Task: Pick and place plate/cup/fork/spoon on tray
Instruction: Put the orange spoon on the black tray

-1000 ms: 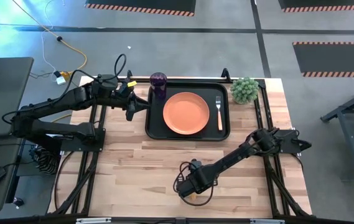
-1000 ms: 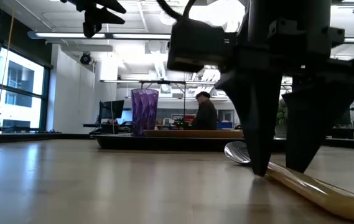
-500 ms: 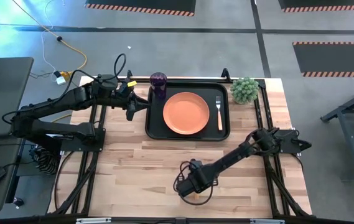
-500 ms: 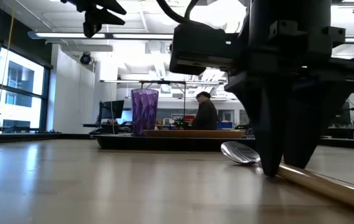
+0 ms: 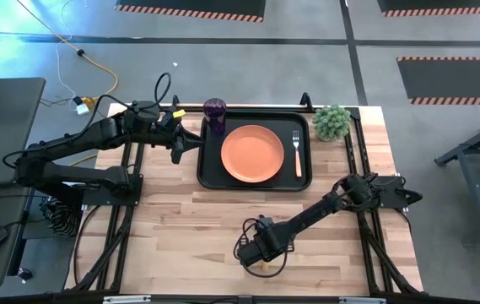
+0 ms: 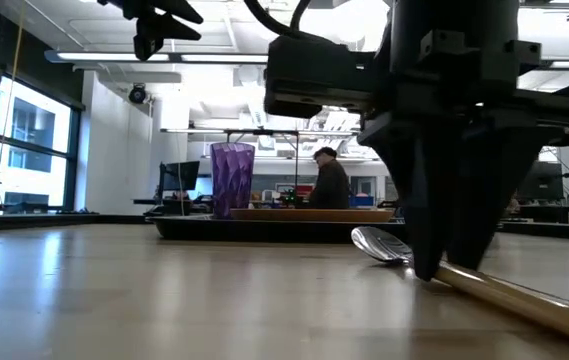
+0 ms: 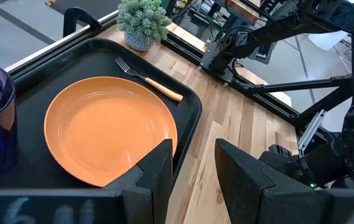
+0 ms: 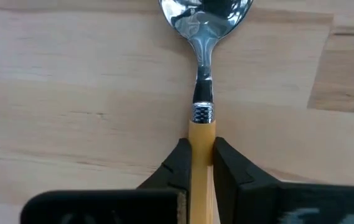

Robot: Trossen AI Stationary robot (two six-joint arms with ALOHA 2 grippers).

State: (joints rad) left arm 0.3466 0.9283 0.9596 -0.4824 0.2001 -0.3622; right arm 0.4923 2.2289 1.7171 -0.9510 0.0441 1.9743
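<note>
The black tray (image 5: 208, 173) lies at the table's far middle. On it are the orange plate (image 5: 252, 153), the fork (image 5: 297, 152) to the plate's right, and the purple cup (image 5: 215, 116) in the far left corner. The spoon (image 8: 203, 74) lies flat on the wood near the table's front edge, its silver bowl (image 6: 382, 244) toward the tray. My right gripper (image 8: 202, 163) is shut on its orange handle. My left gripper (image 7: 195, 168) hangs open beside the tray's left edge (image 5: 201, 152), holding nothing. My right gripper pinches the spoon's orange handle (image 8: 201, 138) between its two fingers (image 8: 180, 165), one on each long side, just behind the metal neck. The fingers (image 6: 444, 255) come from above, pointing down. The spoon lies on the table, its handle (image 6: 524, 300) running toward the near edge.
A small green potted plant (image 5: 332, 122) stands at the tray's far right corner. Bare wood (image 5: 180, 228) stretches between the tray and the front edge. A person (image 6: 330, 182) sits in the room beyond the table.
My right gripper has shut: its fingers stood apart on either side of the spoon's handle and now close on it. The spoon stays lying on the table.
</note>
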